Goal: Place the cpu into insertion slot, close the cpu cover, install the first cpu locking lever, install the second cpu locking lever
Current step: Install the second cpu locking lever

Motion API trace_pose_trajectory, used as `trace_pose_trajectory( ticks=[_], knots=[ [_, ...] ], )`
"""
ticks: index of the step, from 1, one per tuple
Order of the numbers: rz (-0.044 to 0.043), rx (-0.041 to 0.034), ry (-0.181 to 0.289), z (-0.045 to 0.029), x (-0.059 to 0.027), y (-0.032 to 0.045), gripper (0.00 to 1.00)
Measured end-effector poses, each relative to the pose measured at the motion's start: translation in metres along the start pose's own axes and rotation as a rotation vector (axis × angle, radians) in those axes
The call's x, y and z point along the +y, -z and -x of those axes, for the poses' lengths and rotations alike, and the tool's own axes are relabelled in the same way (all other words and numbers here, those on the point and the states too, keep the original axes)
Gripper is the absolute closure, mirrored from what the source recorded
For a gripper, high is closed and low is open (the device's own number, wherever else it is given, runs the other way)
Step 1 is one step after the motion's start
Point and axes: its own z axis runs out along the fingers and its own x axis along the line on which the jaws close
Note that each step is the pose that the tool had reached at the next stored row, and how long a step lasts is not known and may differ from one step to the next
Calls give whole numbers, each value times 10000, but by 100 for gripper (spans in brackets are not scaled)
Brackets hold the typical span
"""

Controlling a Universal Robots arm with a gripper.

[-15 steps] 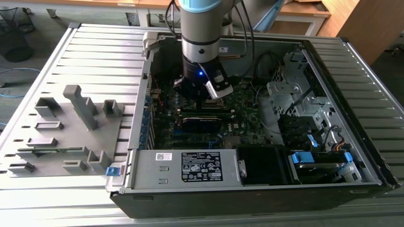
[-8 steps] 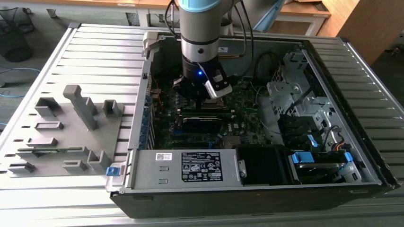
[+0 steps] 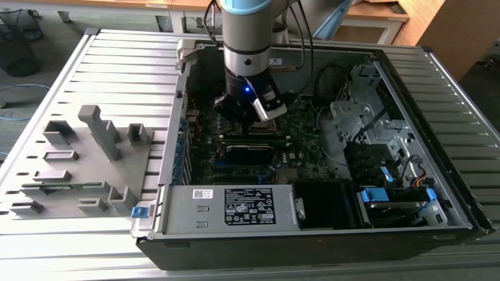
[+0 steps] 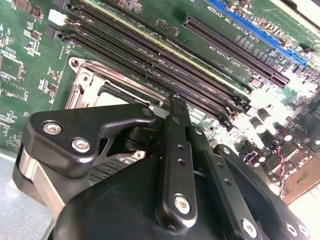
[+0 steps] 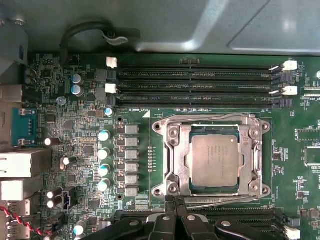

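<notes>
Exterior view: claw (image 3: 248,120) hangs low inside the open computer case (image 3: 437,175) on the slatted table (image 3: 117,64), just over the motherboard (image 3: 305,126). First wrist view: cpu (image 5: 215,161) sits flat in the insertion slot (image 5: 192,134), cpu cover (image 5: 180,160) lies closed around it, wire levers (image 5: 210,120) run along the frame edges beside the memory slots (image 5: 195,87); claw fingertips pinched narrow, holding nothing, right at the socket's near edge. Second wrist view: fingers (image 4: 176,130) meet just beside the cover; my read, a lever not fully hooked could spring back, or a slipped tip could scrape the board.
</notes>
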Motion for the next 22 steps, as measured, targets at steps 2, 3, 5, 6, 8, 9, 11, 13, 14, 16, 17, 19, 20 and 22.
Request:
trace_pose_trajectory(
  ticks=[2, 3, 5, 6, 8, 9, 11, 13, 14, 16, 17, 19, 20, 22],
  knots=[
    [0, 0, 0, -4, 3, 0, 89],
    [0, 1, 0, -5, 5, 0, 89],
    [-1, 1, 0, -8, 7, -1, 89],
    [-2, 1, 0, -10, 7, -1, 89],
    [-1, 0, -1, -15, 8, -4, 89],
    [0, 0, -1, -19, 8, -6, 89],
    [0, 1, 0, -25, 7, -10, 89],
    [-1, 1, 1, -28, 7, -14, 89],
    [0, 0, 0, -29, 7, -16, 89],
    [-1, 0, -1, -35, 7, -21, 89],
    [-2, 2, -1, -40, 8, -21, 89],
    [-2, 2, -1, -51, 11, -23, 89],
    [-2, 1, -1, -56, 12, -24, 89],
    [0, 1, 0, -68, 16, -27, 89]
  ],
)
